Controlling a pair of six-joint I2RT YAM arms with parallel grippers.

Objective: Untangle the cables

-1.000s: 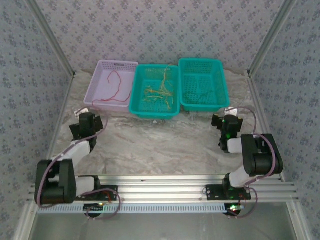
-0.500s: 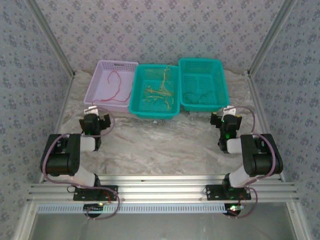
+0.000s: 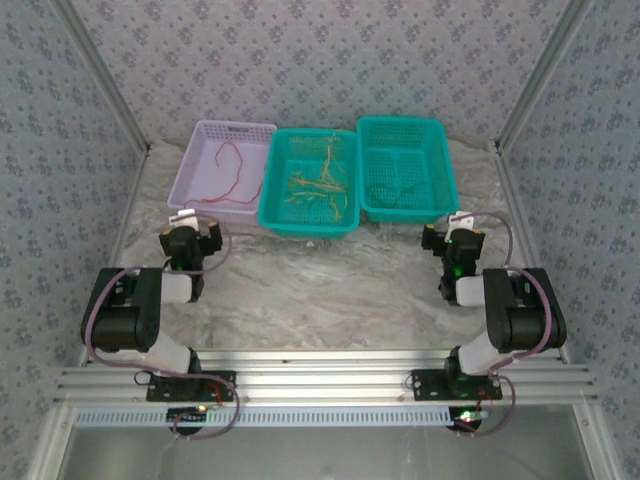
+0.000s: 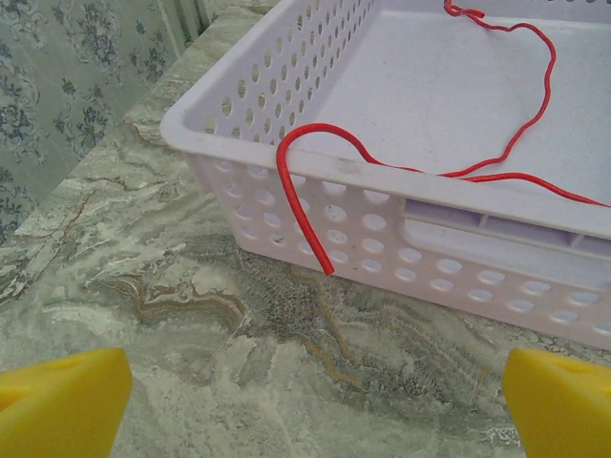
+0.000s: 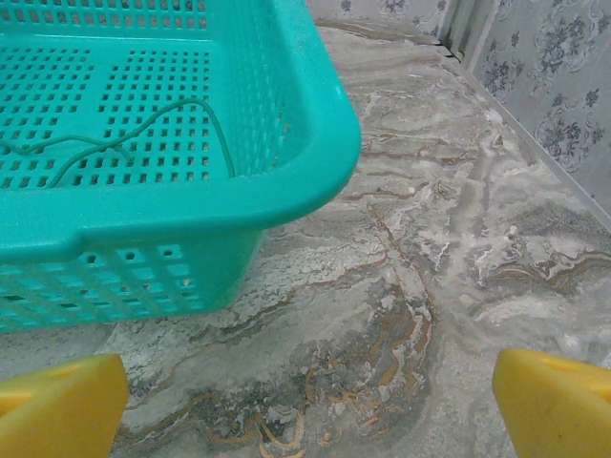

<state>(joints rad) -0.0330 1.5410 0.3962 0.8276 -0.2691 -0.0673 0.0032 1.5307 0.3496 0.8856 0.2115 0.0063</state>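
Note:
A red cable (image 3: 232, 172) lies in the lilac basket (image 3: 236, 127). A tangle of yellow and orange cables (image 3: 318, 186) fills the middle teal basket (image 3: 307, 226). A green cable (image 3: 396, 190) lies in the right teal basket (image 3: 400, 122). My left gripper (image 3: 192, 236) stands open just before the lilac basket's near left corner. In the left wrist view the left gripper (image 4: 315, 405) holds nothing, and the red cable's end (image 4: 304, 196) hangs over the lilac basket's rim (image 4: 239, 143). My right gripper (image 3: 455, 236), seen close in the right wrist view (image 5: 305, 405), is open and empty near the teal basket's corner (image 5: 315, 162), with the green cable (image 5: 124, 143) inside.
The three baskets stand side by side at the back of the marble tabletop (image 3: 320, 290). Patterned walls and metal frame posts (image 3: 100, 80) close the sides. Both arm bases sit on the aluminium rail (image 3: 320, 375) at the near edge.
My left arm has folded in from the far left, and its gripper has moved right and up toward the lilac basket. The right gripper has hardly shifted. The cables lie as before.

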